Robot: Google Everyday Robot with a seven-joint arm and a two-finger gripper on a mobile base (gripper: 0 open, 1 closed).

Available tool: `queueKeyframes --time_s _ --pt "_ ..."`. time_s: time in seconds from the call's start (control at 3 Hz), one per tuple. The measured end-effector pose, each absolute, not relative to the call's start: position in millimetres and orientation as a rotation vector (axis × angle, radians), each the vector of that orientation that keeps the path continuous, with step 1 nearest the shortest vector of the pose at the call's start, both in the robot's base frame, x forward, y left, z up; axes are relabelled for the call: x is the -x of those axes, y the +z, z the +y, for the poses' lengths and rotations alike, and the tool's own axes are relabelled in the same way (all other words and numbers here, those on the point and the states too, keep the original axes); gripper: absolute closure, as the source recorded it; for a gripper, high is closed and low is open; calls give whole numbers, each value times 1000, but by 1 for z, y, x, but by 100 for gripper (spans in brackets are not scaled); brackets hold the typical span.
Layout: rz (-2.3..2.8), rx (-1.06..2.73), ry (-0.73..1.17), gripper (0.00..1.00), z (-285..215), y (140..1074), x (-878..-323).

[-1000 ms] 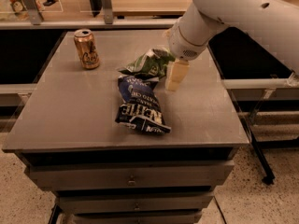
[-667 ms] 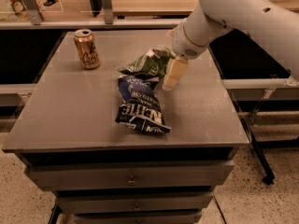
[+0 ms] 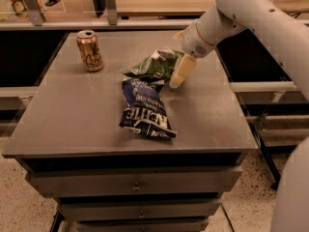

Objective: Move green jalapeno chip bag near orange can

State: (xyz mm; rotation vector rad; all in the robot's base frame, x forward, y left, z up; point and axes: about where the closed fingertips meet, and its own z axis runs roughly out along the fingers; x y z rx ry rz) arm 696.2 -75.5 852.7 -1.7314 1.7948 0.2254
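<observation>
Reaching in from the upper right along the pale arm [image 3: 251, 13], with the gripper [image 3: 179, 74] pressing against the right end of the green jalapeno chip bag [image 3: 150, 65]. Showing open, not clamped on the foil.

Lying crumpled just above frame centre on the grey table [image 3: 67, 120], well apart from the orange can [image 3: 90, 50], which is standing upright toward the upper left.

Probably risking a slip, if catching only a thin crumpled edge of slick foil and lifting too fast. Also risking a drag on the dark blue bag [image 3: 145, 111], lying just below the green one and touching or overlapping its lower left edge, if sweeping low instead of lifting clear. Risking a tipped can too, if carrying the bag too far left or setting it down hard against that light, narrow cylinder.

Otherwise leaving bare tabletop between bag and can, with nothing blocking the straight line to the upper left. Running along the top of the frame, a raised shelf [image 3: 154, 4] behind the table; sitting at the bottom, drawer fronts [image 3: 133, 185].
</observation>
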Motion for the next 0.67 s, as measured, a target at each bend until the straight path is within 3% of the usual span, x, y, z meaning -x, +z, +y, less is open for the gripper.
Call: queueKeyframes --time_s 0.33,0.67 --pt "1763 1819 311 0 -72 840 -707" --pt "1732 1921 352 18 -59 830 -711"
